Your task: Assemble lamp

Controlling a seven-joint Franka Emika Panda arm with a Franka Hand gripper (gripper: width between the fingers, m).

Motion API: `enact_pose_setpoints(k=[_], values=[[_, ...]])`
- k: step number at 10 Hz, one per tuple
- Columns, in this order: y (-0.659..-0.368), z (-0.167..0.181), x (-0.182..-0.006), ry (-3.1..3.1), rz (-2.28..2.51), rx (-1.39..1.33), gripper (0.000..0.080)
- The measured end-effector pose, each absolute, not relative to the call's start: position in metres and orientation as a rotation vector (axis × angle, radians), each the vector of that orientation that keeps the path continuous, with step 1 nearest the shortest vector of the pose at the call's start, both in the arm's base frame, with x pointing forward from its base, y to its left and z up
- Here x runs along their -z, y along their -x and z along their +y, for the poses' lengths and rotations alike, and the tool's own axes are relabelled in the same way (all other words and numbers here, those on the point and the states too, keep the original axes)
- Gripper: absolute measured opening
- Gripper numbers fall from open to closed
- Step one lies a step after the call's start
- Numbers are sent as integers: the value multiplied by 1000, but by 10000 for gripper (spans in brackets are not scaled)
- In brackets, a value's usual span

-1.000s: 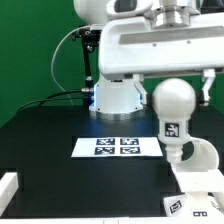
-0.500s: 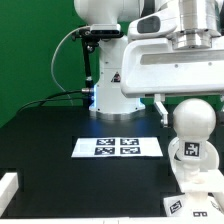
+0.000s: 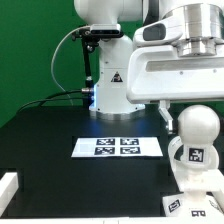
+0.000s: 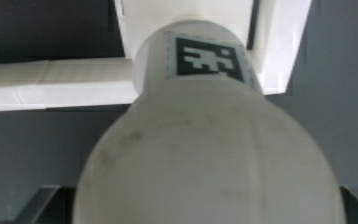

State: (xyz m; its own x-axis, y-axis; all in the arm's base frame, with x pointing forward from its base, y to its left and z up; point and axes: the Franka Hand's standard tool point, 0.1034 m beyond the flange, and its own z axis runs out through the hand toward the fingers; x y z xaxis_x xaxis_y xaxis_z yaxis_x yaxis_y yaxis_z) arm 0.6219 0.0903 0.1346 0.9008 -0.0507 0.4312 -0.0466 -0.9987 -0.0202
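My gripper (image 3: 192, 112) is shut on the round head of the lamp's white bulb (image 3: 197, 135) and holds it upright, with its tagged neck pointing down. The bulb's lower end hangs just over or on the white square base (image 3: 192, 198) at the exterior view's lower right; I cannot tell whether they touch. In the wrist view the bulb (image 4: 194, 140) fills the space between the jaws of the gripper (image 4: 197, 210). Its tag (image 4: 202, 58) sits at the far end, and white parts of the base (image 4: 51, 85) show behind it.
The marker board (image 3: 118, 146) lies flat on the black table, to the left of the base in the exterior view. A white block (image 3: 8, 186) stands at the table's front left corner. The robot's pedestal (image 3: 108, 95) rises behind the board, with cables to its left.
The gripper has carried the bulb toward the exterior view's right and downward, ending above the base. The jaws have kept the same grip.
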Motion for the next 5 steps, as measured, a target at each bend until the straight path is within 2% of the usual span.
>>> enact_pose_setpoints(k=[2, 5], values=[[-618, 95, -123, 3062, 62, 676, 574], [-625, 97, -123, 3039, 48, 780, 574]])
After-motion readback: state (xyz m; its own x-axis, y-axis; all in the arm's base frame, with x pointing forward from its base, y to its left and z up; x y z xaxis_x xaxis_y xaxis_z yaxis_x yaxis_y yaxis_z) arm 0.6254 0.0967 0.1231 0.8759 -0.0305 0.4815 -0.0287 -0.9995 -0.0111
